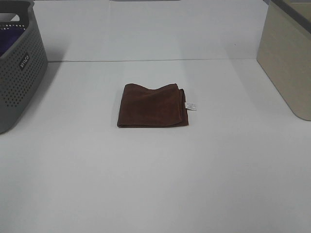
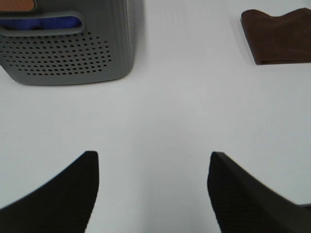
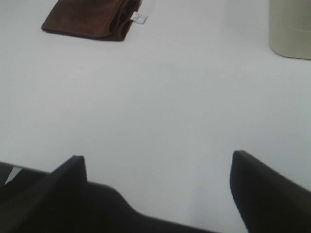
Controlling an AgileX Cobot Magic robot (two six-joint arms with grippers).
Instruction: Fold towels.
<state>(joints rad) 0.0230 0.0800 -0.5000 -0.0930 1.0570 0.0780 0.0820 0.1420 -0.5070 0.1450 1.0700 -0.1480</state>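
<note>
A brown towel [image 1: 153, 105] lies folded into a small square in the middle of the white table, with a white label at its right edge. It also shows in the left wrist view [image 2: 279, 35] and in the right wrist view [image 3: 92, 18]. My left gripper [image 2: 153, 187] is open and empty over bare table, well apart from the towel. My right gripper [image 3: 158, 187] is open and empty over bare table, also well apart from the towel. Neither gripper shows in the exterior high view.
A grey perforated basket [image 1: 19, 63] stands at the far left, with blue and orange cloth inside seen in the left wrist view [image 2: 68, 43]. A beige bin [image 1: 289, 58] stands at the far right and shows in the right wrist view [image 3: 290, 26].
</note>
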